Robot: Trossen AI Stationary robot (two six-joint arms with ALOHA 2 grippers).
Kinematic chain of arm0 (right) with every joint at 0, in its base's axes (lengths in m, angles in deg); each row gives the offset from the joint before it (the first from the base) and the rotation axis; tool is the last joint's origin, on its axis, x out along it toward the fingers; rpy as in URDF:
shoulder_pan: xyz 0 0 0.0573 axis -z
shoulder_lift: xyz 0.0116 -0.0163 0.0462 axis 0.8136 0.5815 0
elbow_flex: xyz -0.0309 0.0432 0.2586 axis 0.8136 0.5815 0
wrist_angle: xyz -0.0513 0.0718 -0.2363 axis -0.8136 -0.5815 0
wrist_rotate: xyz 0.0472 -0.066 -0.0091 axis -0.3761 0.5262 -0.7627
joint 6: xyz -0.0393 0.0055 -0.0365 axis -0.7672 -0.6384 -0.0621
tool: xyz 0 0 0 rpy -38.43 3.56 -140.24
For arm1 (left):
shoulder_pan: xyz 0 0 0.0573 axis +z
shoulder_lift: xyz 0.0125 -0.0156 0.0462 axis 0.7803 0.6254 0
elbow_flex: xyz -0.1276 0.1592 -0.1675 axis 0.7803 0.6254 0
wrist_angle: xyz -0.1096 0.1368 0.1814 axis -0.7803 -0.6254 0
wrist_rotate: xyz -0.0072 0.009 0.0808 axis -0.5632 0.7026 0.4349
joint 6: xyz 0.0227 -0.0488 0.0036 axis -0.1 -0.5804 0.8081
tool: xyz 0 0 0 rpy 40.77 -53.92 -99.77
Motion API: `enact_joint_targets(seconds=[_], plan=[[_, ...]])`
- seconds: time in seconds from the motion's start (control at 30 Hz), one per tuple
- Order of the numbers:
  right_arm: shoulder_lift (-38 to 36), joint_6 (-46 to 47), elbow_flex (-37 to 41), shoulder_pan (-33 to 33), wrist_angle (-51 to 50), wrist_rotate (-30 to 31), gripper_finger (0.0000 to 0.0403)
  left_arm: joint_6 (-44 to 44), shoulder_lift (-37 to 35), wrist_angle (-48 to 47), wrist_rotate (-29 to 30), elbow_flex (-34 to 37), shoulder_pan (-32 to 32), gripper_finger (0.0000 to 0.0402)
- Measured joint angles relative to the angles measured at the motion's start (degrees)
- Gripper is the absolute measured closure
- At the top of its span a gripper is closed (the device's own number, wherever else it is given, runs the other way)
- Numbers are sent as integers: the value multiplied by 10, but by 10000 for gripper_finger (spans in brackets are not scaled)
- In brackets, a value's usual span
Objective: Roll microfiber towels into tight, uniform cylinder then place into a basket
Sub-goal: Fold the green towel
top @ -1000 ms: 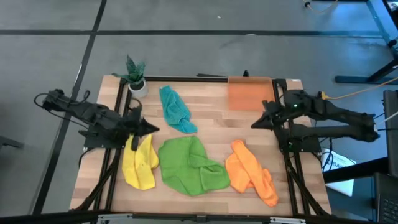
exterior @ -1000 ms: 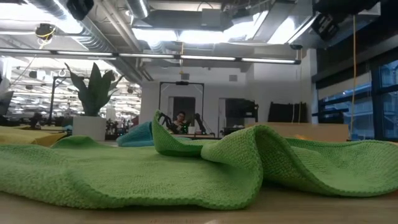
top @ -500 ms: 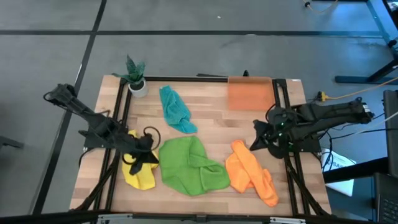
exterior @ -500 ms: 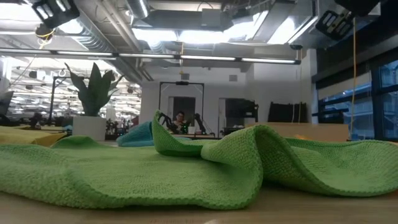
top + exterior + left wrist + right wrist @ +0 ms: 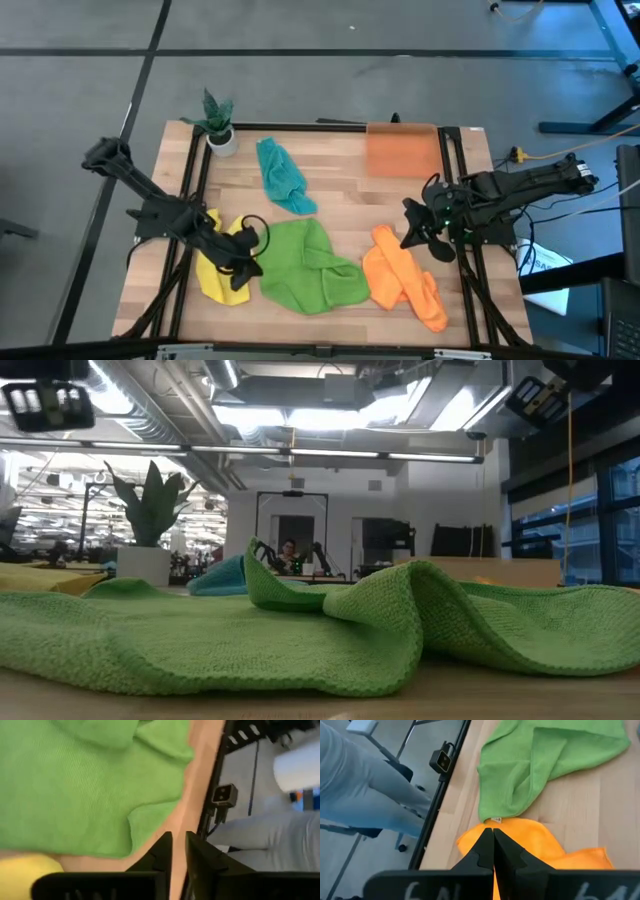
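the left hand (image 5: 243, 270) hangs over the seam between the yellow towel (image 5: 216, 275) and the green towel (image 5: 305, 265); its fingers (image 5: 161, 851) stand a narrow slit apart with nothing between them, and through the slit the bare wood of the bench (image 5: 197, 780) shows. the green towel lies crumpled near the front middle of the bench, its edge just beside the yellow one, which lies along the left side under that arm.

the right hand (image 5: 412, 232) sits above the upper end of the orange towel (image 5: 402, 276), fingers (image 5: 485, 845) pressed together and empty. the orange towel stretches along the front right, its inner edge meeting the green towel.

farther back, the teal towel (image 5: 281, 176) lies bunched near the middle. the basket (image 5: 402, 150) stands at the back right corner with no towel in it. a potted plant (image 5: 217, 120) stands at the back left corner.

none of the four towels is rolled.
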Motion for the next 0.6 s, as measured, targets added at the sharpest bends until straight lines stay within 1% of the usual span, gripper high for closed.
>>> enact_joint_targets(seconds=[0.03, 0.1, 0.23, 0.3, 0.43, 0.6], plan=[[0, 0, 0, 0, 3, 0, 403, -18, 8, 0, 0, 0, 0, 344], [0, 0, 0, 0, 12, 0, 403, -15, 26, 0, 2, 0, 0, 330], [0, 0, 0, 0, 26, -1, 403, 110, 66, 30, 5, 1, -8, 322], [0, -1, 0, 0, 29, 0, 403, 147, 89, 46, 5, 1, -9, 323], [0, 1, 0, 0, 28, 0, 403, 149, 136, 73, 4, 0, -8, 322], [0, 1, 0, 0, 28, 0, 403, 148, 189, 76, 2, 1, -8, 322]])
